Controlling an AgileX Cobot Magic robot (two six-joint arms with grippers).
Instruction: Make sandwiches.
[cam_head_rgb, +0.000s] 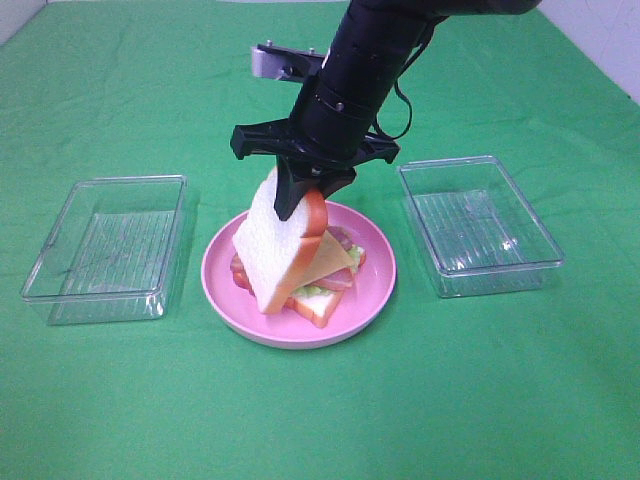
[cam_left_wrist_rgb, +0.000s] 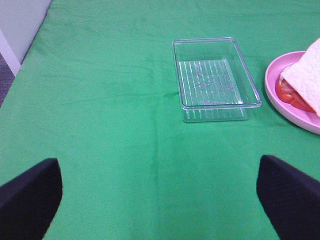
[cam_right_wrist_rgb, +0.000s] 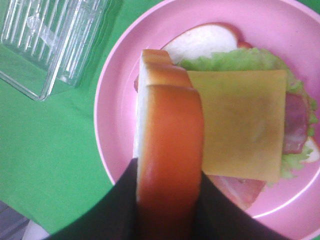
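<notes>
Bread (cam_head_rgb: 272, 250) pinched by its crust in right gripper (cam_head_rgb: 300, 195), tilted over stack on plate (cam_head_rgb: 372, 290). Right wrist cam shows cheese (cam_right_wrist_rgb: 245, 122) topping lettuce (cam_right_wrist_rgb: 235, 60). Left gripper (cam_left_wrist_rgb: 160, 192) wide open, holding nothing, near tray (cam_left_wrist_rgb: 212, 80).

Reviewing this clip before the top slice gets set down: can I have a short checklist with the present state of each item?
1. Right tool grips the top bread slice by its crust edge: ok.
2. Stack ready on the pink plate, cheese square uppermost over bacon and lettuce: ok.
3. Slice level with the stack: not ok, it hangs steeply tilted, lower edge near the plate.
4. Slice centred over the cheese: not ok, it sits off to one side.
5. Left tool open and away from the plate: ok.
6. Clear trays clear of the path: ok.
</notes>
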